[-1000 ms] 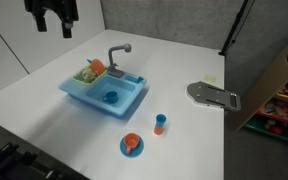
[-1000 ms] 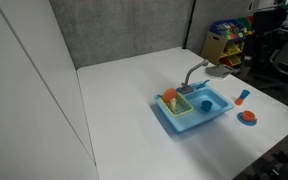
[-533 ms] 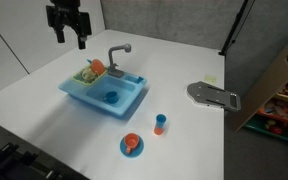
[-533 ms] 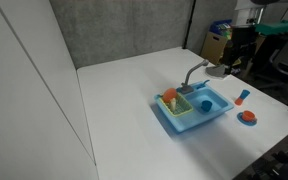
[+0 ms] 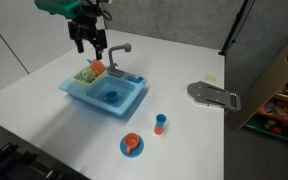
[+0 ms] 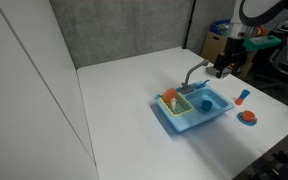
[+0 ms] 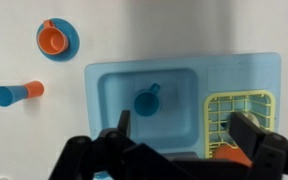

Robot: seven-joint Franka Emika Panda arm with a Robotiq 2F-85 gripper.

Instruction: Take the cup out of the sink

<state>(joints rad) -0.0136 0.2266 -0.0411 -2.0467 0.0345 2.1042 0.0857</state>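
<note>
The small all-blue cup lies inside the basin of the light blue toy sink; it also shows in the other exterior view and in the wrist view. The sink shows in the wrist view and an exterior view. My gripper hangs open and empty well above the sink, near the grey faucet. In the wrist view its two fingers spread wide over the basin and the side compartment.
The side compartment holds colourful toy items in a yellow rack. A taller blue cup with orange bottom and an orange cup on a blue saucer stand on the white table beside the sink. A grey flat tool lies further off.
The gripper has moved a little toward the sink and down, now hovering above the faucet and basin. The cup and sink have not moved.
</note>
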